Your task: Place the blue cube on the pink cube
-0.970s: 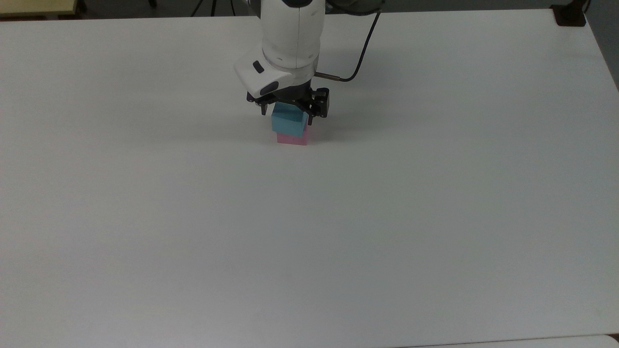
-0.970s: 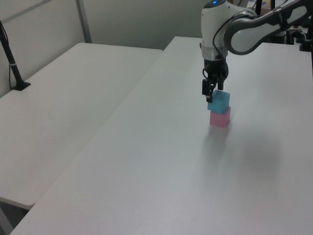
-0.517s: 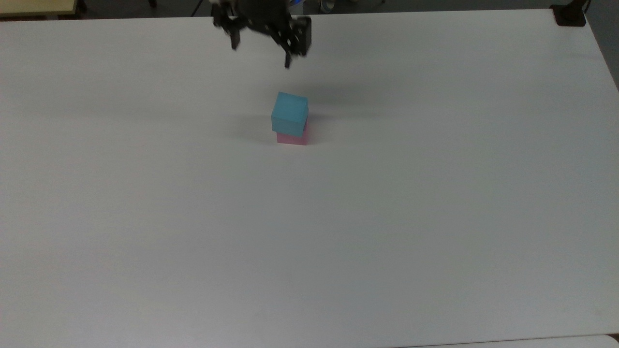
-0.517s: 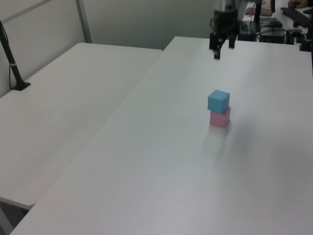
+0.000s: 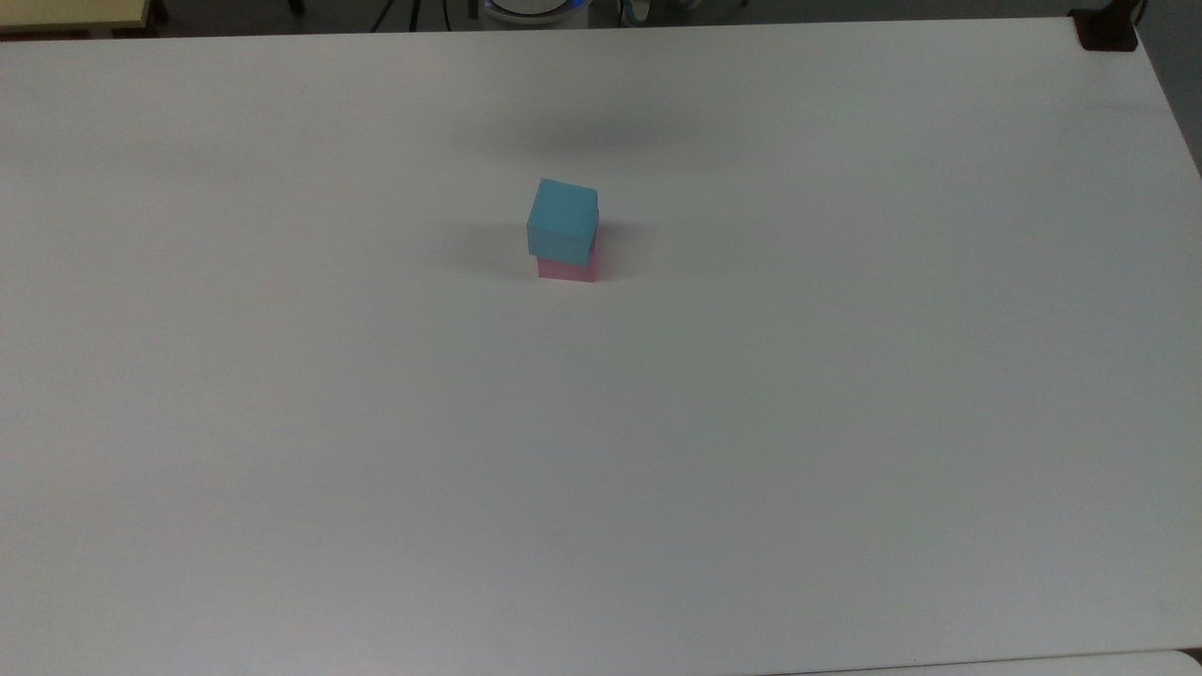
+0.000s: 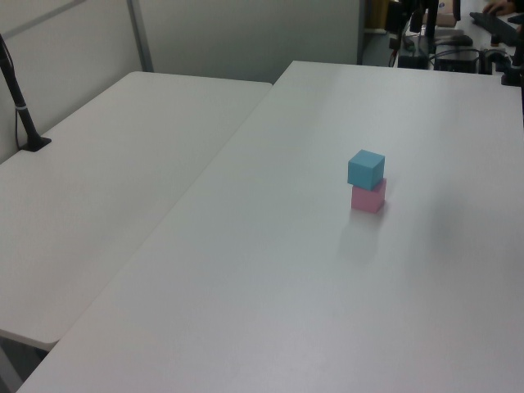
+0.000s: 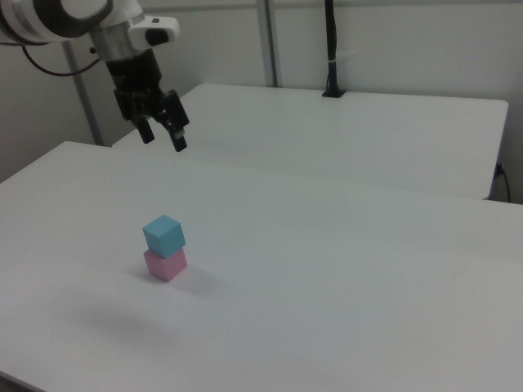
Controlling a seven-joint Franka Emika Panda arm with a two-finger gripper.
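Note:
The blue cube [image 5: 562,220] [image 6: 365,169] [image 7: 163,235] rests on top of the pink cube [image 5: 567,269] [image 6: 368,197] [image 7: 166,265], turned slightly against it, near the middle of the white table [image 5: 601,422]. In the right view my gripper [image 7: 162,136] hangs high above the table, well up and behind the stack, open with nothing between its fingers. In the left view a dark part of the arm [image 6: 407,20] shows at the top edge.
A second white table [image 6: 98,180] [image 7: 351,131] adjoins this one. A black post [image 6: 20,106] [image 7: 331,49] stands on it. A dark clamp [image 5: 1106,28] sits at the top view's far right corner.
The gripper let go of the blue cube and rose up and away, leaving the top view. The blue cube stays on the pink cube.

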